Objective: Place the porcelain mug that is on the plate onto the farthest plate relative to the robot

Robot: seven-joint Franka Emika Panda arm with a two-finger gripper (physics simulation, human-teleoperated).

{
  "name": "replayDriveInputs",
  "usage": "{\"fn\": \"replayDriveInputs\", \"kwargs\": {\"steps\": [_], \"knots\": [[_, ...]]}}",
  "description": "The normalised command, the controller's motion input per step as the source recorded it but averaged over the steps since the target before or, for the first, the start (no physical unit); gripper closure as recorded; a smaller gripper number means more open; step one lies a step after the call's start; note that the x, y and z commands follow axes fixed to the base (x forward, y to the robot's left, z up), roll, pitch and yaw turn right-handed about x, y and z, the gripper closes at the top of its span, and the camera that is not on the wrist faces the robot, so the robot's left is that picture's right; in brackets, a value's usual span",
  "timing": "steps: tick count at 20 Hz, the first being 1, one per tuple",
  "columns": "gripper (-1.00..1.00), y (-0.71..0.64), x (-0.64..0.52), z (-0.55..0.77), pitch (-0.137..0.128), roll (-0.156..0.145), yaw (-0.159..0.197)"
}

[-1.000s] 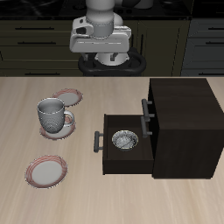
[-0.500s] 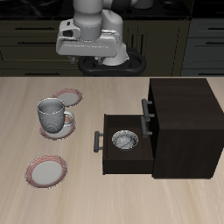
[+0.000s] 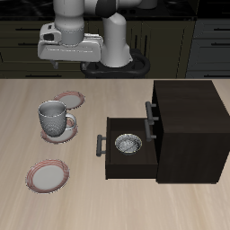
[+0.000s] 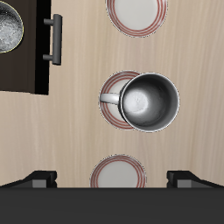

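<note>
The porcelain mug (image 3: 54,116) stands upright on the grey-white plate (image 3: 65,132). It also shows in the wrist view (image 4: 149,102), seen from above, with its plate (image 4: 113,81) beneath it. The farthest plate (image 3: 48,175), pink-rimmed, lies nearer the table's front edge and also shows in the wrist view (image 4: 136,10). My gripper (image 3: 68,59) hangs high above the table's back, behind the mug. In the wrist view my gripper (image 4: 112,179) has its fingers wide apart and empty.
A second pink-rimmed plate (image 3: 69,98) lies just behind the mug, below my gripper (image 4: 118,173). A dark cabinet (image 3: 184,126) stands beside the plates. Its open drawer (image 3: 114,158) holds a patterned bowl (image 3: 128,143) and has a bar handle (image 4: 57,39).
My gripper has moved sideways along the table's back, from in front of the robot's base toward the side where the mug stands. Nothing on the table has moved.
</note>
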Motion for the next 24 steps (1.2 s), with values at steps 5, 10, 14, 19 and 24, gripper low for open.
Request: {"fn": "replayDriveInputs", "kwargs": {"steps": [5,10,14,19,24], "knots": [[-1.0,-0.41,0.06,-0.01,-0.004,-0.004,0.012],[-1.0,-0.45,0.09,-0.05,-0.012,0.031,0.036],[-1.0,-0.55,0.1,-0.04,0.023,-0.057,-0.013],[-1.0,-0.42,0.09,0.13,-0.02,0.024,-0.013],[-1.0,-0.29,0.07,0.02,-0.024,-0.041,0.003]]}}
